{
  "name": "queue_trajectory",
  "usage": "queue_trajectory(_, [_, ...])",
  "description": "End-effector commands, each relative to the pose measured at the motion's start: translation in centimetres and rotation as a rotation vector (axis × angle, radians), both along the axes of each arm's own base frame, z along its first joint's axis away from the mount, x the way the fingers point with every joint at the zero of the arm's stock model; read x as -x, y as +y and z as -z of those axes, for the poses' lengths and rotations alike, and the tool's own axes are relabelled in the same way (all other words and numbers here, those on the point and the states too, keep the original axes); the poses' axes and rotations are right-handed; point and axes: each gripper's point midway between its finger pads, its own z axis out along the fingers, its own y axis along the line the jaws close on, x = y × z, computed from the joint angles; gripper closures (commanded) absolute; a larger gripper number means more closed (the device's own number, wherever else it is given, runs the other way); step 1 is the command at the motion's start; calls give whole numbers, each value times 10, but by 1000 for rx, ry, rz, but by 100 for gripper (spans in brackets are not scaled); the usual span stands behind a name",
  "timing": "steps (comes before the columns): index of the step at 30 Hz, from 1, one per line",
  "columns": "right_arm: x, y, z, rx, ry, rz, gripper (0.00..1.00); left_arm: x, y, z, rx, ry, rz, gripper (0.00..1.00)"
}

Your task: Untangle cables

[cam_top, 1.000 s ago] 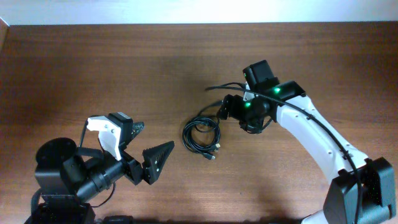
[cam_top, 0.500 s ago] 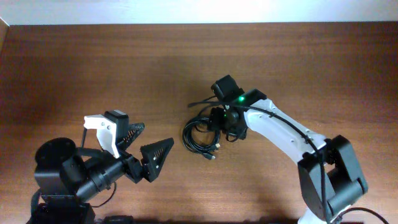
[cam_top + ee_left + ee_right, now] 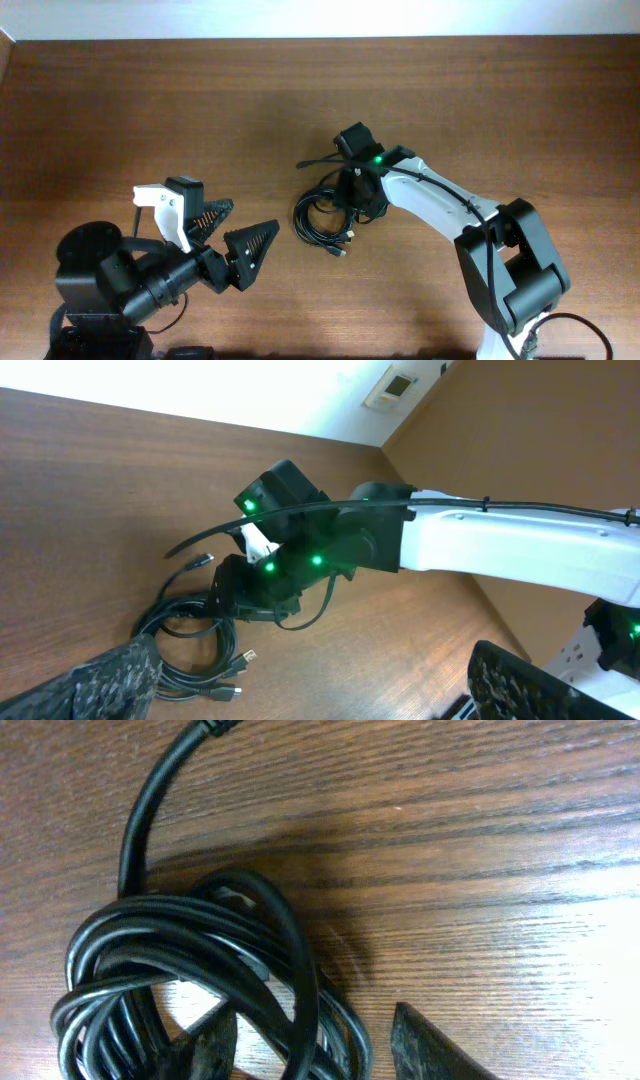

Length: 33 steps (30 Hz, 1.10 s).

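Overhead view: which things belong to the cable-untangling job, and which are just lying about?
Job: cables, coiled in one bundle; right gripper, open over them; left gripper, open, apart from them.
Just there: table; wall plate, seen by the left wrist camera.

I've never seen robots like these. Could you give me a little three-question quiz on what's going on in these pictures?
1. True or false: the left claw is gripping the cables.
2. Pick one. The right claw is: A) shut tight on a plug; B) open, with strands of the cables between its fingers; C) raised high above the far edge of the table.
3. Fill the gap: the black cables lie bunched in a looped ____ on the wooden table.

Key: 1 false, it is open and off to one side of them; 2 B; 3 coil.
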Motion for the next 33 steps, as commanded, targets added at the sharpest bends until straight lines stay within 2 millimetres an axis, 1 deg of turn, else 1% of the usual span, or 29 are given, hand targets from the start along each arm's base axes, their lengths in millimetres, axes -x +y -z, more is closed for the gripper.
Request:
queue_trajectory(1, [-5, 2, 8, 5, -4, 7, 96, 0, 0, -5, 4, -10, -4, 1])
queue_trajectory(4, [-7, 9, 6, -31, -9, -2, 96, 0, 1, -5, 4, -10, -5, 1])
queue_trajectory(7, [-6, 10, 5, -36, -11, -14, 96, 0, 1, -5, 4, -10, -5, 1])
queue_trajectory(8, [-7, 12, 1, -47, -20, -26, 96, 0, 1, -5, 4, -10, -5, 1])
queue_trajectory(9, [-9, 19, -7, -78, -46, -78, 96, 0, 1, -5, 4, -10, -5, 1])
queue_trajectory(11, [-12, 27, -31, -122, -95, -133, 96, -1, 2, -5, 0, -10, -12, 1])
queue_trajectory(12, [-14, 32, -53, -157, -136, -165, 96, -1, 2, -4, -1, -10, -14, 1])
queue_trajectory(14, [-14, 31, -87, -184, -188, -167, 96, -4, 5, -3, -12, -8, -39, 1])
queue_trajectory(15, [-10, 30, -110, -205, -223, -169, 96, -5, 7, -2, -17, -5, -49, 1])
queue_trajectory(16, [-6, 27, -126, -216, -247, -170, 96, -5, 7, -1, -19, -3, -52, 1])
queue_trajectory(20, [16, 13, -187, -266, -339, -173, 96, -5, 7, 3, -19, 8, -52, 1])
queue_trajectory(23, [29, 8, -212, -300, -375, -182, 96, -5, 7, 16, -20, 53, -51, 1])
queue_trajectory(26, [42, 7, -240, -361, -421, -202, 96, -6, 7, 39, -20, 115, -50, 1])
queue_trajectory(28, [48, 9, -251, -396, -437, -216, 96, -7, 7, 46, -41, 113, -39, 1])
queue_trajectory(30, [58, 17, -265, -473, -439, -258, 96, -7, 7, 55, -119, 60, 6, 1])
queue_trajectory(33, [81, 40, -289, -656, -405, -375, 96, -7, 7, 58, -223, -38, 67, 1])
